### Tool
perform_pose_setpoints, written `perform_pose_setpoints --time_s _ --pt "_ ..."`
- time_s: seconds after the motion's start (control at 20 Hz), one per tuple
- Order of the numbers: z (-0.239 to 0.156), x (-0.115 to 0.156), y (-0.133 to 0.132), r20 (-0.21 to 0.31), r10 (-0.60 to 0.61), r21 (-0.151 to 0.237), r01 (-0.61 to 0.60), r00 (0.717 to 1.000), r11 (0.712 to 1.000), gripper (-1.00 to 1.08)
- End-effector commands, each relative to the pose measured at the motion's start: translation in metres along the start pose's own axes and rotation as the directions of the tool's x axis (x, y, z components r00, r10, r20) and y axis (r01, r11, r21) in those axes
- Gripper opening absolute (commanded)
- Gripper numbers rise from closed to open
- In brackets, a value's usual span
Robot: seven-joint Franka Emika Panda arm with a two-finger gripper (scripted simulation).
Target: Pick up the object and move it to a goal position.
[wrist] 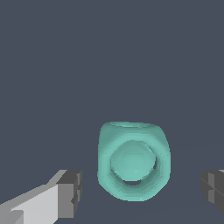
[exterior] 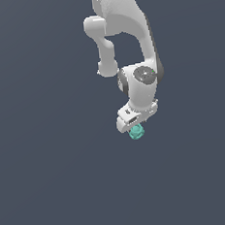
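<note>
The teal-green lump [wrist: 133,161] is sitting square-on in the wrist view, one hollowed face turning straight toward the camera; it is reading as near-cubic, so no long axis is showing itself. Corners are rounding off smoothly, the surface is looking matte and faceted like a coarse render, and the round hollow in the near face is holding a rounded, ball-like core. A second face along its upper edge is showing a darker tone and seems to carry a shallow dip of its own. The gripper [wrist: 142,192] is standing wide apart: one dark grey ribbed pad [wrist: 70,192] is showing at the end of a pale grey finger, the other pad [wrist: 213,189] is peeking in at the frame edge, and clear gaps are lying between each pad and the lump, so nothing is touching it. The lump is lying between the two fingers, nearer the first pad than the second. In the exterior view the glossy white Panda arm [exterior: 127,40] is reaching down over a flat, featureless slate-grey ground [exterior: 52,178], and the lump [exterior: 136,131] is peeking out just beneath the white hand [exterior: 133,123], partly hidden by it; whether it is resting on the ground there I cannot tell.
</note>
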State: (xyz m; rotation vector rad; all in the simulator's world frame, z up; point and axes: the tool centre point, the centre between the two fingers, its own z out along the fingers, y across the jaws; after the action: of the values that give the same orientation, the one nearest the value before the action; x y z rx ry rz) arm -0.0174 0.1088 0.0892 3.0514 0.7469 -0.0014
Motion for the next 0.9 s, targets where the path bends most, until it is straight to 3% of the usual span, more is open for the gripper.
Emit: perform_pose_setpoints --time_s 0.0,0.65,0.7,0.85 --pt "0.005 0.000 0.000 0.000 0.000 0.000 0.000 1.000 1.000 1.00" --pt "0.050 0.000 -0.001 -0.001 -0.008 0.000 0.008 1.000 1.000 1.00" --pt "0.050 0.000 -0.001 -0.001 -0.008 0.000 0.008 1.000 1.000 -1.00" --pt "0.050 0.000 -0.001 -0.001 -0.008 0.000 0.008 1.000 1.000 -1.00"
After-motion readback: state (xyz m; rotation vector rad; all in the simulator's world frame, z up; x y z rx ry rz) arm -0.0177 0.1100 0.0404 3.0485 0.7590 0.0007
